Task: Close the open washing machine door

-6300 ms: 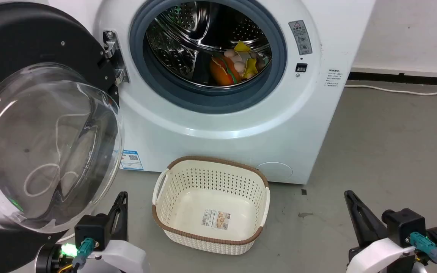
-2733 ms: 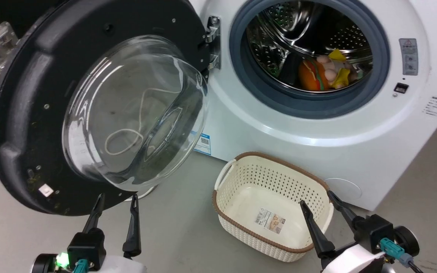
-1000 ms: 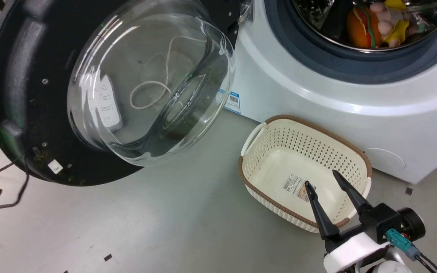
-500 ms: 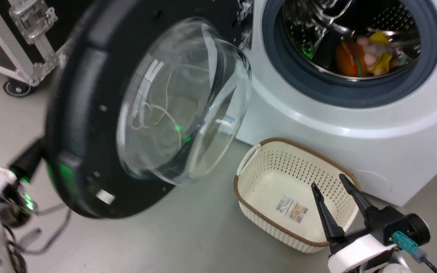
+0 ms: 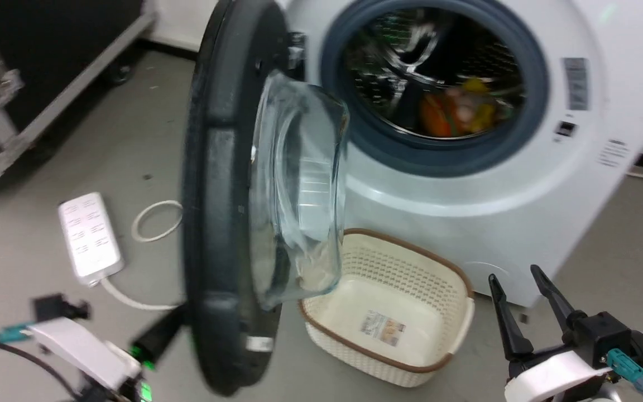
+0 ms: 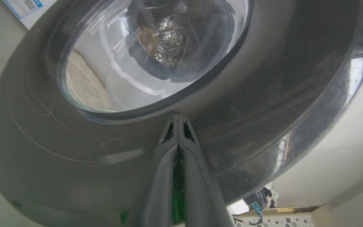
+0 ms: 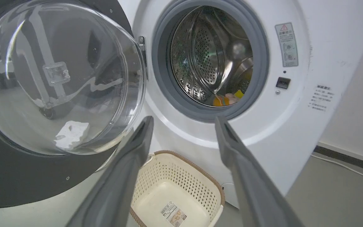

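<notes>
Grey concrete floor (image 5: 76, 139) runs up to a white washing machine (image 5: 466, 218) at the far right, with an empty cream basket (image 5: 427, 262) near its foot and a white power strip (image 5: 88, 237) lying to the left. The washing machine door (image 5: 215, 195) stands roughly halfway round its swing, edge-on to the head camera, hinged at the left of the grey-ringed drum opening (image 5: 438, 159). The left gripper (image 6: 178, 118) has its fingers pinched together on nothing, the tips apparently touching the door's glossy black outer face just beside the window's edge. The right gripper (image 5: 512, 274) hangs at the near right, spread wide and empty. I judge the door rigid and fairly heavy, since that glass bowl adds weight. Its slick face offers nothing to pinch, so a flat push on the black rim, far from the hinge, should serve best, ending firmly enough to latch.
</notes>
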